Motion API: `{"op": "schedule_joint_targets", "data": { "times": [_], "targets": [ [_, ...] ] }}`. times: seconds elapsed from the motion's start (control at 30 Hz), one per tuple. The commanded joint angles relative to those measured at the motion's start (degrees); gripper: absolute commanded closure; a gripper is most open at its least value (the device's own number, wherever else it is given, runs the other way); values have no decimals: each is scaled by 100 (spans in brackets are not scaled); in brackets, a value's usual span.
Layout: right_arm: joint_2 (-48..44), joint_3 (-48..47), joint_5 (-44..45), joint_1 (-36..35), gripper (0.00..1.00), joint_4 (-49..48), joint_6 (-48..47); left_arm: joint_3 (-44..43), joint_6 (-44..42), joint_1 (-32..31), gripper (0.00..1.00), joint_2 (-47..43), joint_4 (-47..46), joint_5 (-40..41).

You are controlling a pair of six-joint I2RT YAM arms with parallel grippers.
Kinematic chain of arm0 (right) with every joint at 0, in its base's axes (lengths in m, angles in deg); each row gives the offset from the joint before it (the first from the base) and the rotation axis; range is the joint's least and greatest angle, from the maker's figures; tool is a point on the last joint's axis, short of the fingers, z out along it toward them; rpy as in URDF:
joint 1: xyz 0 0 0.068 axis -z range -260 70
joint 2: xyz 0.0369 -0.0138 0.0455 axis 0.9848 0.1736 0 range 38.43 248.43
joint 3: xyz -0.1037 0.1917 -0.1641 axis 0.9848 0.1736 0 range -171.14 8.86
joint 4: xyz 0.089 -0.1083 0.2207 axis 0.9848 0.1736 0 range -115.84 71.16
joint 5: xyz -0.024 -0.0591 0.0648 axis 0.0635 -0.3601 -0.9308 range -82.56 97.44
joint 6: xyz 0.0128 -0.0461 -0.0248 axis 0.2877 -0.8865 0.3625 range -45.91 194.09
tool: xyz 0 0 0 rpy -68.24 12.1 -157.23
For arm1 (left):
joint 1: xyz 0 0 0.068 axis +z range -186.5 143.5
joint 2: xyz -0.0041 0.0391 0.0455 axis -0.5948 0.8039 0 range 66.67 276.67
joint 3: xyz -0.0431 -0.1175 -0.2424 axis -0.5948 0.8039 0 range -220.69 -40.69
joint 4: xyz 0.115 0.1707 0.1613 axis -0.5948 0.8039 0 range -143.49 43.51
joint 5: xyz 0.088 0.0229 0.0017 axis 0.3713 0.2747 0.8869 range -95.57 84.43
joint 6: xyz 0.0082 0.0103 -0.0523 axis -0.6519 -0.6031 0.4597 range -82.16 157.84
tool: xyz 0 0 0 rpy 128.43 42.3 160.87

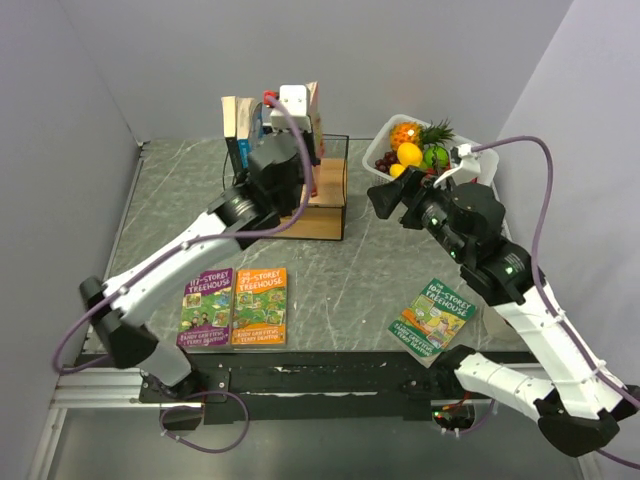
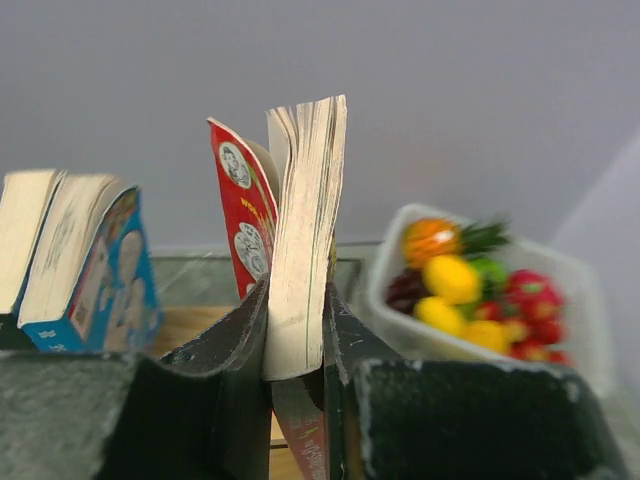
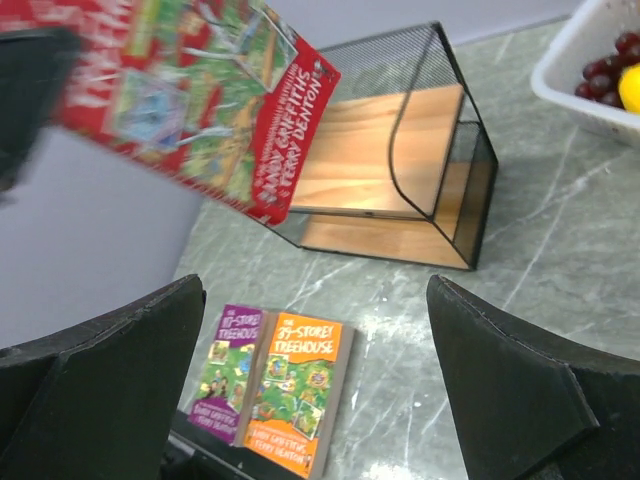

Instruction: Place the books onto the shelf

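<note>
Shelf: two books standing; red book pinched by left gripper; three loose books on table; right gripper spread

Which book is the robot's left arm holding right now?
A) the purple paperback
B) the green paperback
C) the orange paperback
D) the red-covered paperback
D: the left tool is clamped on the red-covered paperback book, while the purple paperback, orange paperback and green paperback lie flat on the grey marbled table.
</note>
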Motion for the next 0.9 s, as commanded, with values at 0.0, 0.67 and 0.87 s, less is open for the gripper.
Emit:
{"op": "schedule_joint_targets", "data": {
  "times": [0.0,0.67,0.87],
  "targets": [
    [47,363,70,148,1,-570,89,-9,32,715,99,156,-227,228],
    [1811,129,166,297,1,-1300,-95,1750,-257,2034,99,235,-2294,-1646],
    [2585,-504,228,446,3,-1168,-218,1960,-187,2096,99,183,-2188,-1883]
  ]
}}
